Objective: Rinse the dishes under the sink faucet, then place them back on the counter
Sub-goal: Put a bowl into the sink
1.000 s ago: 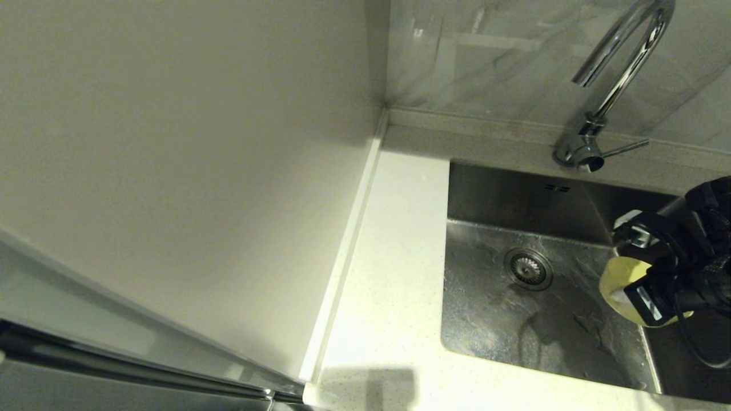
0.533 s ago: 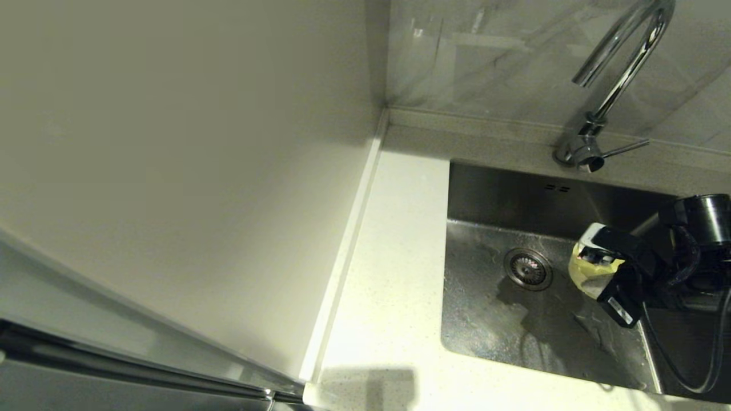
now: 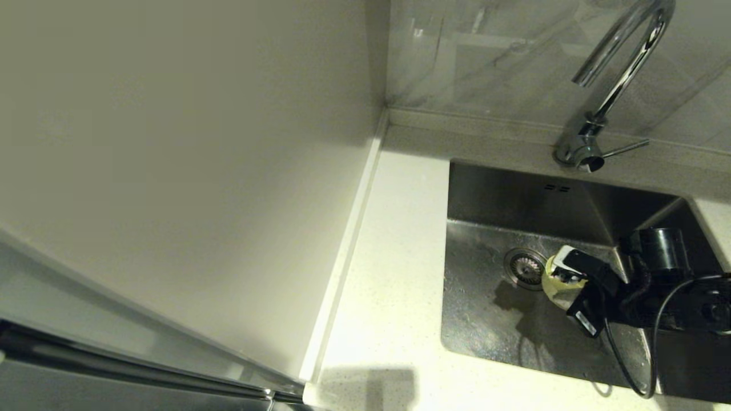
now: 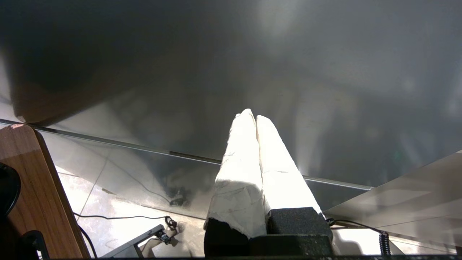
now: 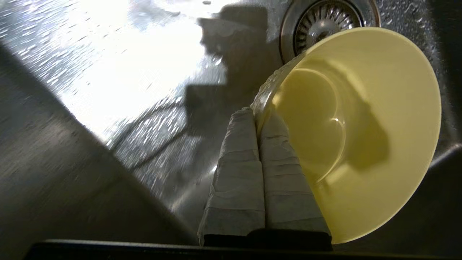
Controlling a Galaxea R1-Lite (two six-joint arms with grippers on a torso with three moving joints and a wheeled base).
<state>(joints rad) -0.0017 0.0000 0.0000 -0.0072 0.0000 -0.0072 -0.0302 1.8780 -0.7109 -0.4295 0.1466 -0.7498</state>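
My right gripper [image 3: 562,273] is reaching down into the sink [image 3: 485,319] from the right, its taped fingers [image 5: 249,169] pressed together on the rim of the yellow bowl [image 5: 364,126], one finger inside the rim and one outside. I am holding the bowl somewhat tilted, so its open mouth is still facing mostly up, turned toward my wrist camera, while its base is pointing away. In the head view the bowl [image 3: 555,283] is hanging low over the wet steel floor of the sink, just beside the round drain strainer [image 3: 525,268], on the strainer's right. In my right wrist view the bowl's rim is overlapping the edge of the strainer [image 5: 325,25]. The chrome faucet [image 3: 611,85] is standing behind the sink at the wall, its spout curving over the basin well above the bowl. The white speckled counter [image 3: 394,274] is running along the sink's left side. My left gripper [image 4: 252,119] is parked away from the sink, its fingers closed together with nothing between them.
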